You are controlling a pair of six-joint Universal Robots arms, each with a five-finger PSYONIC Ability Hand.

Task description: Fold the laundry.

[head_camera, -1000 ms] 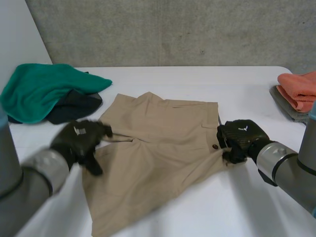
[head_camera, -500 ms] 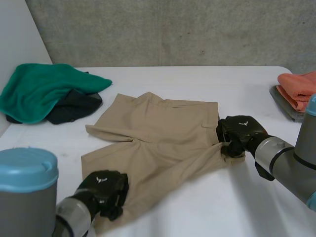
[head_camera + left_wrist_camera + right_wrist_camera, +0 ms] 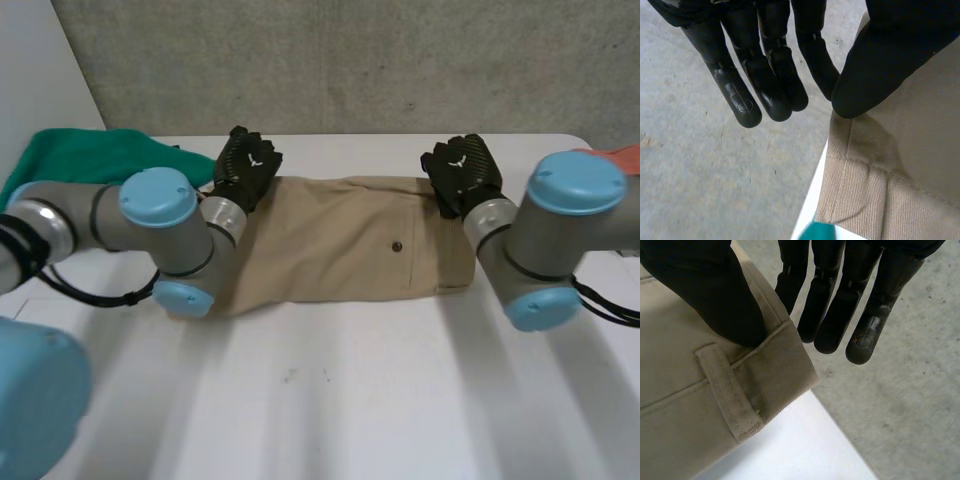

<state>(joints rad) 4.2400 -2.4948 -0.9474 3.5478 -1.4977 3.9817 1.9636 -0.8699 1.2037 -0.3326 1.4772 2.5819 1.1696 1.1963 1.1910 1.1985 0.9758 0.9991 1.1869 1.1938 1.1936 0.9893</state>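
Tan shorts (image 3: 340,240) lie folded in half across the middle of the white table (image 3: 330,400), a button on top. My left hand (image 3: 248,165) holds the far left corner of the fold. In the left wrist view the thumb (image 3: 875,70) pins the hem of the shorts (image 3: 890,190) against straight fingers (image 3: 765,85). At the far right corner my right hand (image 3: 460,172) does the same. Its thumb (image 3: 705,295) presses the waistband (image 3: 760,380), beside a belt loop (image 3: 730,390), onto its fingers (image 3: 840,305).
A green towel (image 3: 80,160) lies at the table's far left, partly behind my left arm, and shows past the shorts' corner (image 3: 816,232). An orange cloth (image 3: 622,155) sits at the far right edge. A concrete wall (image 3: 350,60) stands behind the table.
The left hand dropped to the near leg hem and closed on it. Both hands then carried the near edge away to the far edge, doubling the shorts over.
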